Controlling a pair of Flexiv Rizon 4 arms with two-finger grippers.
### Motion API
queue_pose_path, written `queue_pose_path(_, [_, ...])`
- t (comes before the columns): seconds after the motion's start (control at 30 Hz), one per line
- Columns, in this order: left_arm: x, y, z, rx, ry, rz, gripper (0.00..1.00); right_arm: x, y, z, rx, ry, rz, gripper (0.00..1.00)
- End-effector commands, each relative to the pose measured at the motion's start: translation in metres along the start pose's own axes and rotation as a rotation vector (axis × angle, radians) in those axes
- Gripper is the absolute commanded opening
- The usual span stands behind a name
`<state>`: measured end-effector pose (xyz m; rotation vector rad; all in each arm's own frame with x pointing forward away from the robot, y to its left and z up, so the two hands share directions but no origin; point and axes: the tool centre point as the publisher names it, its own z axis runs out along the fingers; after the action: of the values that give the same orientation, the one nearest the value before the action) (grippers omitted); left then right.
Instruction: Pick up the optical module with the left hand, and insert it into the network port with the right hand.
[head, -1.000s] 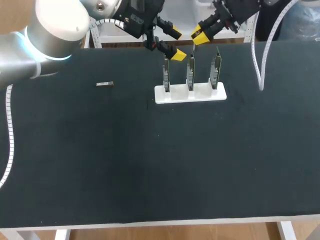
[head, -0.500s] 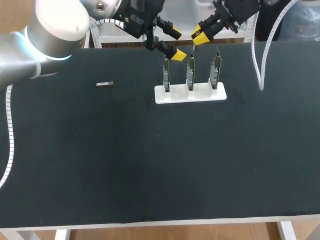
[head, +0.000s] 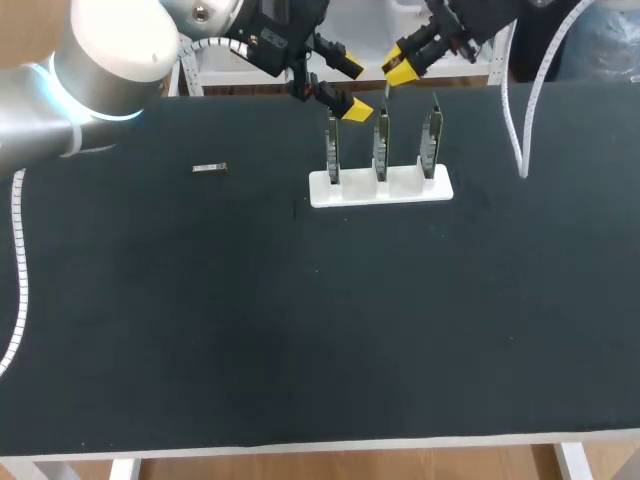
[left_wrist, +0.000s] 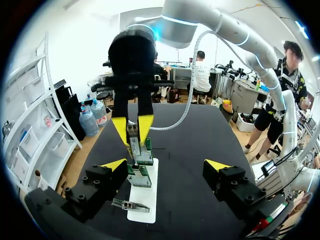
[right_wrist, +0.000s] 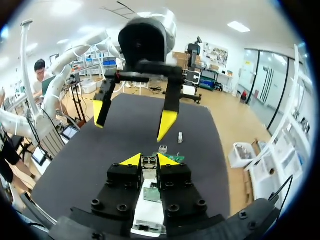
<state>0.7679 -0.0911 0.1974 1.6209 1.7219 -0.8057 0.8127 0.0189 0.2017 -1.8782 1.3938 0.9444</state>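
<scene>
The right gripper has its yellow-tipped fingers drawn close, pinching a small metal optical module from two sides; it hangs at the far edge of the black table, over the middle board of three green circuit boards that stand upright in a white holder; the module's lower end is at that board's top edge, but whether it touches or sits in the port there cannot be told; the left gripper is just beside the right one, near the top of the left board, its fingers spread wide with nothing between them; in the left wrist view the spread tips sit to either side of the holder, and the right gripper faces them from across the boards; the right board stands apart from both grippers; a second small module lies flat on the table, well apart from the holder, toward the left arm's side, and neither gripper touches it
</scene>
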Motion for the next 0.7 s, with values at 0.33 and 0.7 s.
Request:
queue_pose_path(0.33, [0.0,-0.001,0.0,-0.004,0.003,-0.002,1.0,-0.023,0.039,-0.01,-0.007,0.051,0.029,0.0])
queue_pose_path(0.7, [0.0,-0.001,0.0,-0.004,0.003,-0.002,1.0,0.001,0.039,0.003,0.016,0.084,0.097,0.0])
